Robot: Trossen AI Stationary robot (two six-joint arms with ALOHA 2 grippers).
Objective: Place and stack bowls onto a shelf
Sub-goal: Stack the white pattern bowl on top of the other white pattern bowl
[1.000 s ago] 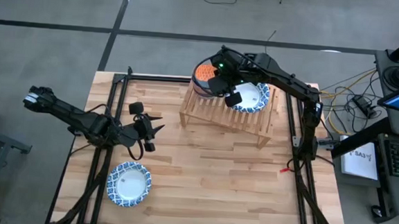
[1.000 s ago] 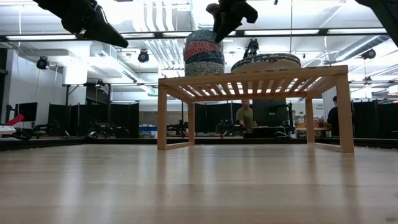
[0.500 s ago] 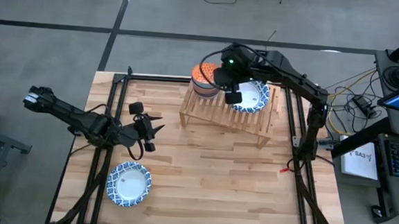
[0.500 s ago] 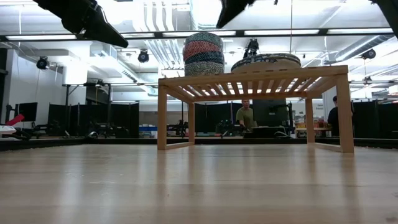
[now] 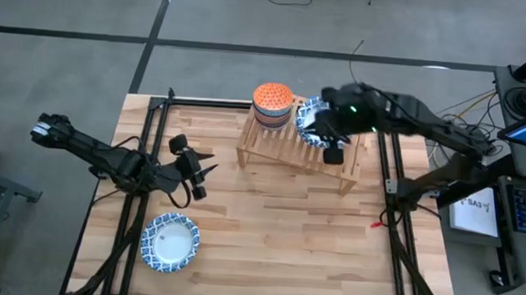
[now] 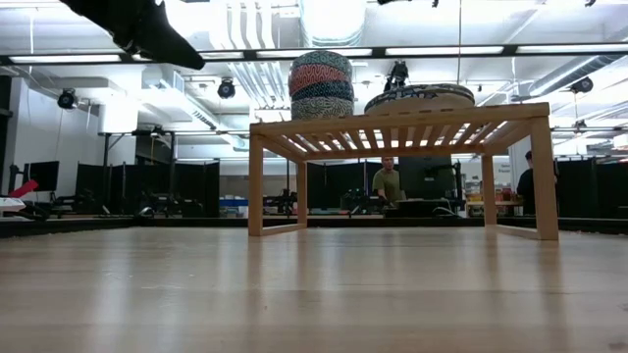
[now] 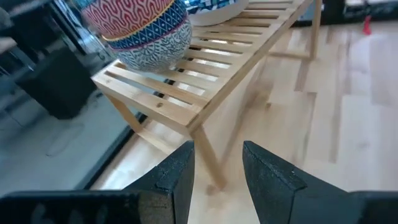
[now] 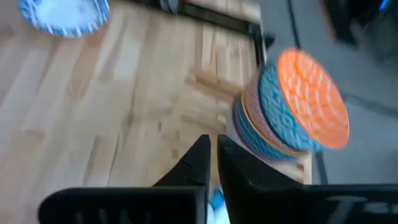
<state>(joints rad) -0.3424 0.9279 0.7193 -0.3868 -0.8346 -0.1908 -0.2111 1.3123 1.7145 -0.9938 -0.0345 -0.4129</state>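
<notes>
Plank surface (image 5: 268,221) carries the shelf (image 5: 292,152) at its far side, right of centre. I read the layout as sorted by size: small bowls stacked at the shelf's left end (image 5: 272,105), orange one on top, and a wide patterned bowl (image 5: 309,118) beside it, so each type can nest. One wide bowl (image 5: 169,242) sits alone on the near left of the surface, so I judge that one not yet shelved. Right hand (image 5: 333,148) hangs over the shelf's near edge by the wide bowl, fingers almost touching, holding nothing I can see. Left hand (image 5: 199,168) hovers over the surface left of the shelf, fingers apart and empty, well placed to drop onto the lone bowl.
</notes>
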